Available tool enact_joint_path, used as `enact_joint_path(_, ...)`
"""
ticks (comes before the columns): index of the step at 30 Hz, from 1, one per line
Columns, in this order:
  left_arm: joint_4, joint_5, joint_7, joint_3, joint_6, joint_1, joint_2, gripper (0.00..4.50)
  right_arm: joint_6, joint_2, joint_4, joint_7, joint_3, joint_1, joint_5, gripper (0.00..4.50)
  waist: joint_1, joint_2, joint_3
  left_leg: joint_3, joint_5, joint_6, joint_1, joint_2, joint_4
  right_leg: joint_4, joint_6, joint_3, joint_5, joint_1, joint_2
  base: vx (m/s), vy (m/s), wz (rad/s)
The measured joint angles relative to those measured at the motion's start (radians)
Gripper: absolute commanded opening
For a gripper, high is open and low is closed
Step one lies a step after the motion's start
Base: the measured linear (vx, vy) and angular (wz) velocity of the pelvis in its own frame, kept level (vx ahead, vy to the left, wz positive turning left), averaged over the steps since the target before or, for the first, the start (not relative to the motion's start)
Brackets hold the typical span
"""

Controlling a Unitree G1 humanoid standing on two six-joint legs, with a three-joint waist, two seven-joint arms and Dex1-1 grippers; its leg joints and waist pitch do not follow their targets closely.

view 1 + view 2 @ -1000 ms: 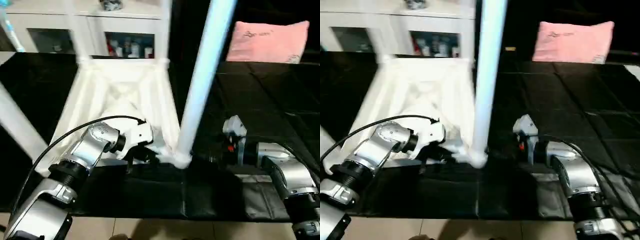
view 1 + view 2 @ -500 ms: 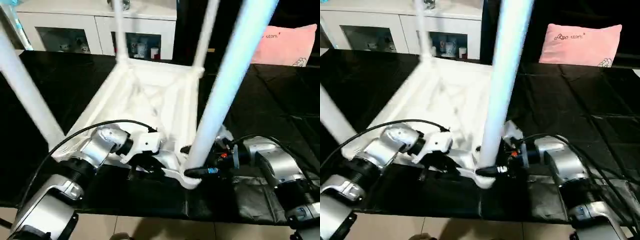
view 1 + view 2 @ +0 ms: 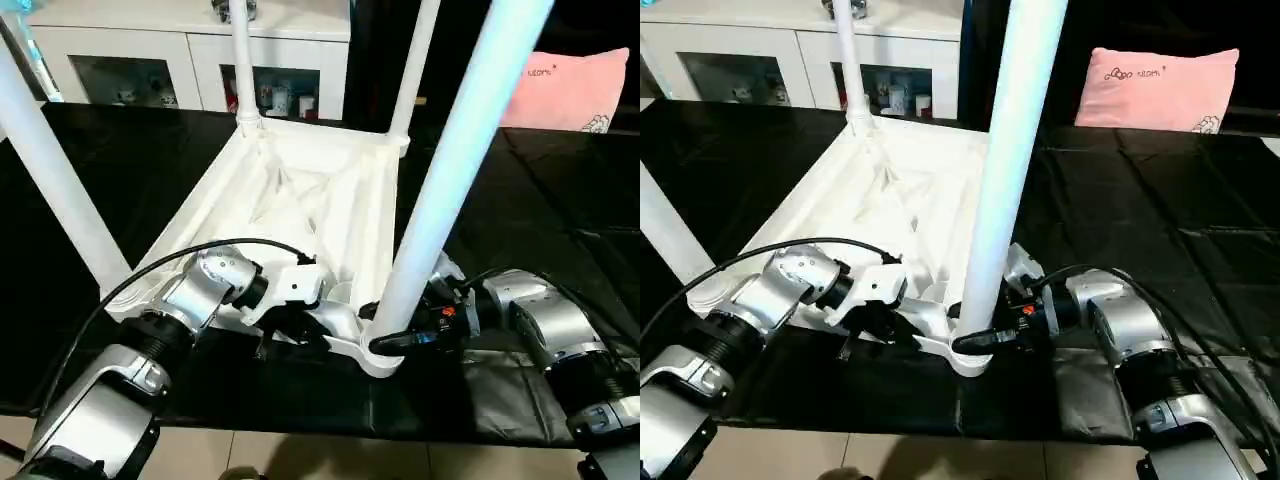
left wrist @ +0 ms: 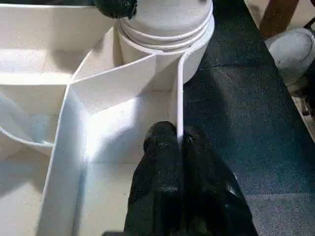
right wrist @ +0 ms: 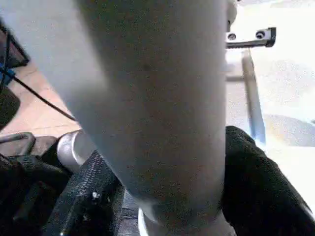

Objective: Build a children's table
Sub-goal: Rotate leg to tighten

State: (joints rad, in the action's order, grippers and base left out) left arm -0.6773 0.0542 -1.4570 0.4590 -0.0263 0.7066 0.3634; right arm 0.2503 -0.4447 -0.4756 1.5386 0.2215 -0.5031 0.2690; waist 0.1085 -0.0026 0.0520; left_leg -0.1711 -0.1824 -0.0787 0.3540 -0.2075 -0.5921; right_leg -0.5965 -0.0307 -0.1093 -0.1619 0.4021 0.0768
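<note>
White plastic tabletop (image 3: 300, 200) is lying upside down on the black mat (image 3: 540, 200), four legs (image 3: 455, 160) standing up from its corner sockets. We are seeing the left gripper (image 4: 178, 140) pinching the thin rim wall near the front socket (image 4: 167, 29), its fingers (image 4: 160, 147) closed on either side of it. Our right gripper (image 5: 162, 196) is straddling the base of the nearest leg, fingers (image 5: 83, 196) hugging both sides of it.
</note>
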Motion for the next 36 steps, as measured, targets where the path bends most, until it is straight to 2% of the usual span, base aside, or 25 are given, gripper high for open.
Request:
enact_joint_path(5,0.0,0.0,0.017,-0.009,0.032,0.001,-0.006,0.0,0.019,-0.001,0.041,-0.047,-0.026,0.03,0.009,2.26,-0.004,0.0,0.0,-0.001,0.0,0.0,-0.002,0.0,0.0,0.0,0.0,0.001,0.0,-0.001,0.0,0.0,0.0,0.0)
enact_joint_path(8,0.01,0.0,0.068,-0.025,0.094,-0.003,-0.013,0.0,0.034,0.02,0.09,-0.147,-0.072,0.074,0.009,2.22,-0.011,0.0,0.0,-0.001,0.0,0.0,-0.003,0.0,0.0,0.0,0.0,0.001,0.0,-0.001,0.0,0.0,0.0,0.0)
enact_joint_path(11,0.06,0.002,0.137,-0.051,0.173,-0.027,-0.014,0.0,0.056,0.058,0.125,-0.286,-0.11,0.102,0.006,2.16,-0.035,0.0,0.0,-0.001,0.0,-0.001,-0.003,0.0,0.0,0.0,0.0,0.001,0.0,-0.001,0.0,0.0,0.0,0.0)
enact_joint_path(15,0.153,0.012,0.263,-0.095,0.308,-0.074,-0.041,0.0,0.095,0.131,0.167,-0.498,-0.148,0.115,-0.036,2.13,-0.079,0.0,0.0,-0.002,0.0,-0.001,-0.002,0.0,0.003,0.0,0.0,0.001,0.0,-0.001,-0.001,0.0,0.0,0.0)
enact_joint_path(16,0.173,0.018,0.302,-0.103,0.342,-0.081,-0.056,0.0,0.102,0.146,0.173,-0.555,-0.161,0.117,-0.047,2.1,-0.084,0.0,0.0,-0.002,0.0,-0.001,-0.002,-0.001,0.003,0.0,0.0,0.001,0.0,-0.001,-0.001,0.0,0.0,0.0)
enact_joint_path(19,0.218,0.027,0.407,-0.133,0.439,-0.1,-0.106,0.0,0.132,0.208,0.183,-0.712,-0.186,0.11,-0.081,2.08,-0.087,0.002,-0.001,-0.002,0.0,-0.001,-0.002,0.0,0.005,0.001,0.001,0.001,0.0,-0.001,-0.002,0.0,0.0,0.0)
enact_joint_path(22,0.218,0.06,0.566,-0.167,0.511,-0.096,-0.187,0.0,0.143,0.304,0.143,-0.945,-0.218,0.063,-0.136,2.06,-0.092,0.004,-0.002,-0.002,0.0,-0.001,-0.003,0.0,0.003,0.001,0.001,0.001,0.0,-0.002,-0.001,0.0,0.0,0.0)
enact_joint_path(27,0.189,0.057,0.69,-0.19,0.546,-0.074,-0.257,0.0,0.147,0.367,0.098,-1.154,-0.237,0.015,-0.168,2.02,-0.091,0.004,-0.002,-0.001,0.0,-0.001,-0.003,0.001,0.003,0.004,0.001,0.001,0.0,-0.002,-0.001,0.0,0.0,0.0)
enact_joint_path(32,0.191,0.057,0.708,-0.192,0.56,-0.07,-0.262,0.0,0.16,0.392,0.103,-1.209,-0.244,0.006,-0.181,2.02,-0.096,0.004,-0.002,-0.001,0.0,-0.001,-0.003,0.001,0.004,0.004,0.001,0.001,0.0,-0.001,-0.001,0.0,0.0,0.0)
enact_joint_path(33,0.191,0.057,0.707,-0.192,0.561,-0.07,-0.261,0.0,0.164,0.394,0.105,-1.208,-0.245,0.007,-0.181,2.56,-0.096,0.004,-0.002,-0.001,0.0,-0.001,-0.003,0.001,0.005,0.004,0.001,0.001,0.0,-0.001,-0.001,0.0,0.0,0.0)
enact_joint_path(34,0.193,0.057,0.707,-0.191,0.562,-0.07,-0.26,0.0,0.168,0.395,0.11,-1.207,-0.249,0.01,-0.179,2.69,-0.096,0.004,-0.002,-0.001,0.0,-0.001,-0.002,0.001,0.005,0.005,0.001,0.001,0.0,-0.001,-0.001,0.0,0.0,0.0)
enact_joint_path(36,0.2,0.058,0.698,-0.184,0.561,-0.07,-0.25,0.0,0.184,0.395,0.117,-1.201,-0.255,0.04,-0.178,2.69,-0.094,0.004,-0.002,0.0,0.0,-0.001,-0.001,0.001,0.005,0.005,0.002,0.001,-0.001,0.0,-0.001,0.0,0.0,0.0)
